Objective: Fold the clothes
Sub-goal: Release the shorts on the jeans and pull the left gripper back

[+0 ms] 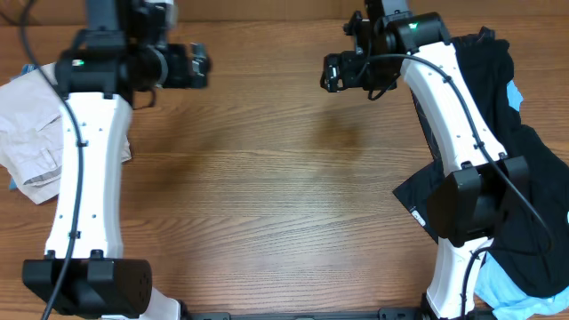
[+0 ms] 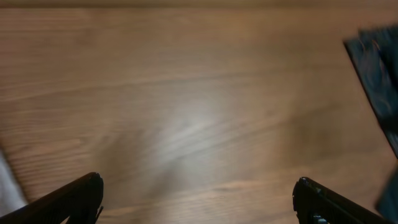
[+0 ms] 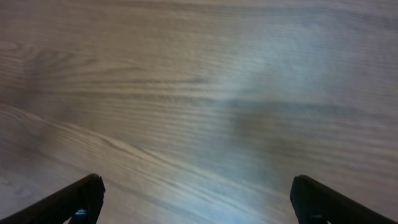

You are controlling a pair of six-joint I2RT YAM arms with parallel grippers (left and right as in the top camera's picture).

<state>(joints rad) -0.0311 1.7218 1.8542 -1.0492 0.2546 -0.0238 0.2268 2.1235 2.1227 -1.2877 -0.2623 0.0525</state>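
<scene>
We see both claws spread wide above the wooden table [image 1: 267, 187], left gripper [image 2: 198, 199] and right gripper [image 3: 196, 199] holding nothing. The cream shorts [image 1: 25, 133] lie rumpled at the table's left edge, partly under the left arm [image 1: 89, 169].

A brown wood-grain table [image 2: 186, 93] is seen beyond the spread black jaws of the left gripper [image 2: 198, 200], dark patterned cloth [image 2: 377, 71] at right.

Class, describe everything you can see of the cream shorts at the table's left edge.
The shorts are pale cream, cotton-looking cloth with visible seams and hems. They lie rumpled in a loose heap on the wooden table, at its left edge and partly out of frame. The left arm hides their right side. Nothing grips them.
</scene>
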